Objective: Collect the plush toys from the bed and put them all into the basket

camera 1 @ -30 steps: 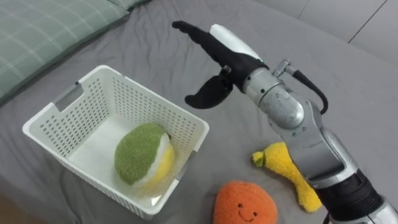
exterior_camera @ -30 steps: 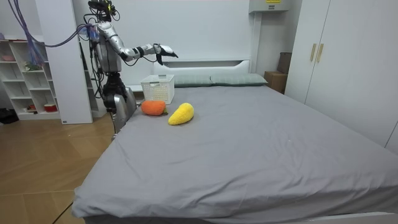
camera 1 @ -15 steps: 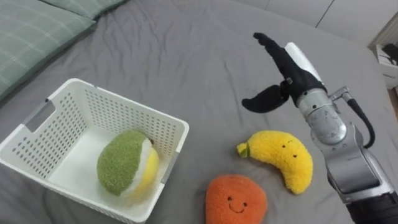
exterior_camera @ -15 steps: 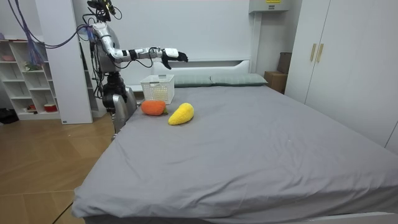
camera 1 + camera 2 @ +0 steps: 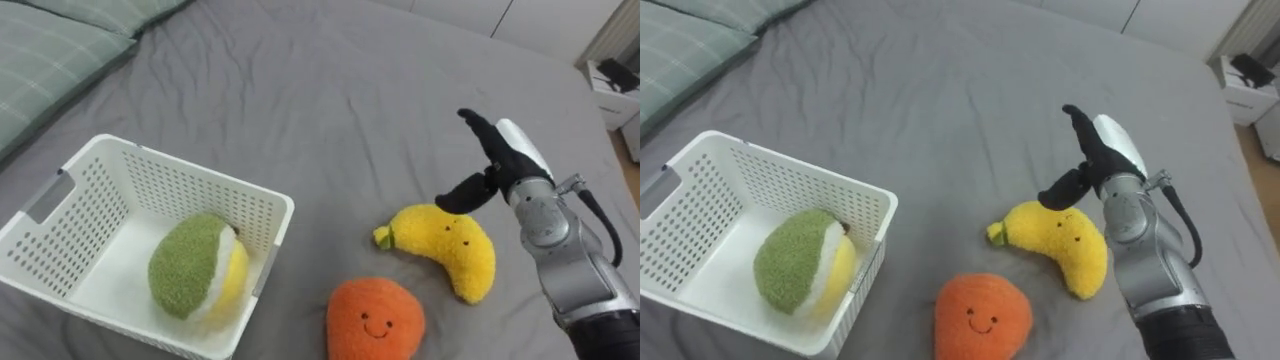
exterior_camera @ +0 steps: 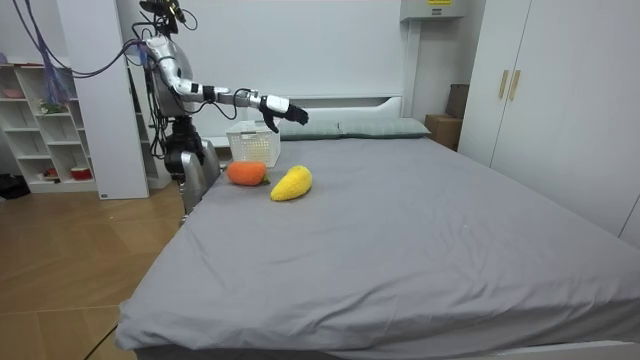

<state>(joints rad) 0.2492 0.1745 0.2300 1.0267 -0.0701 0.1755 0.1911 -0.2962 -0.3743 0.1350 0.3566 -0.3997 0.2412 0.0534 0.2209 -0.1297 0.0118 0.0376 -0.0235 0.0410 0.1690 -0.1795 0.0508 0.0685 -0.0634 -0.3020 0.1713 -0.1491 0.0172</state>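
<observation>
Over the bed (image 5: 330, 90), near the edge where the robot stood, the right hand (image 5: 500, 165) hovered above the yellow banana toy (image 5: 450, 250), fingers straight, thumb spread, holding nothing. Banana lay on the sheet just beside the orange toy (image 5: 375, 320), which sat closer to that edge. White basket (image 5: 200, 195) stood to their left, toward the pillow (image 5: 50, 50) end, with a green-and-yellow plush toy (image 5: 190, 265) inside.
</observation>
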